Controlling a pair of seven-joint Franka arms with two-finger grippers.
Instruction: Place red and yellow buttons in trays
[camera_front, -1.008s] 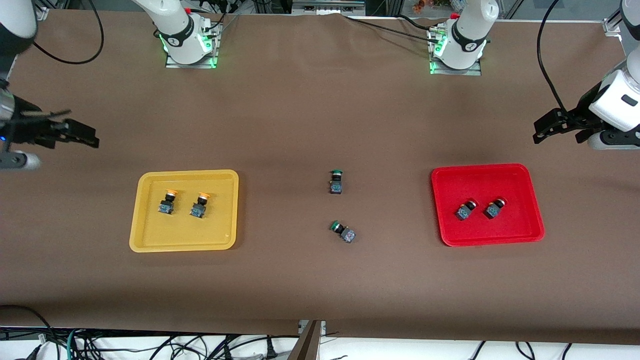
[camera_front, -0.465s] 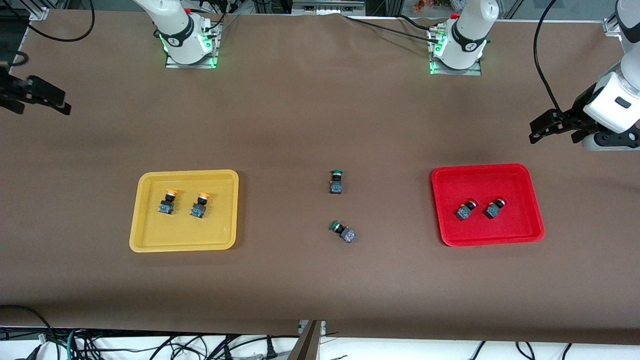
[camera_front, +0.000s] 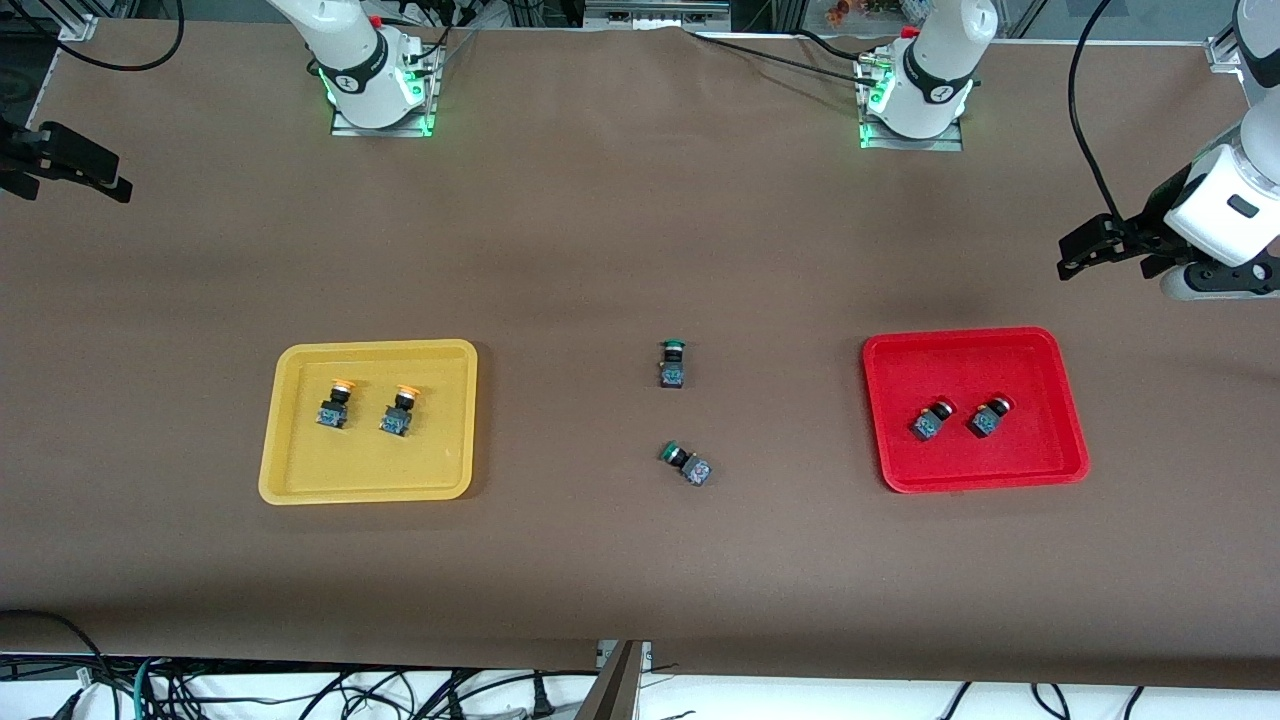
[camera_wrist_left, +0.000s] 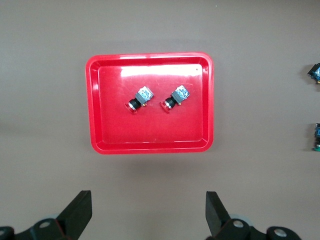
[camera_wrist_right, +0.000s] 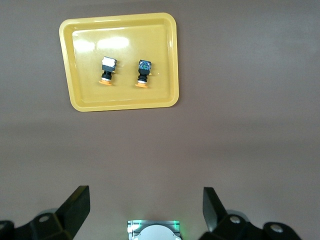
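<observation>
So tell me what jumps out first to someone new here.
Two bright trays: a yellow tray toward the right arm's end holding two yellow-capped buttons, and a red tray toward the left arm's end holding two red-capped buttons. Between them two green-capped buttons lie on the table.

My brown table (camera_front: 640, 230) carries a yellow tray (camera_front: 290, 490) toward my right arm's end; a red tray (camera_front: 1075, 425) toward my left arm's; two green-capped switches (camera_front: 672, 364) lie between them.
</observation>
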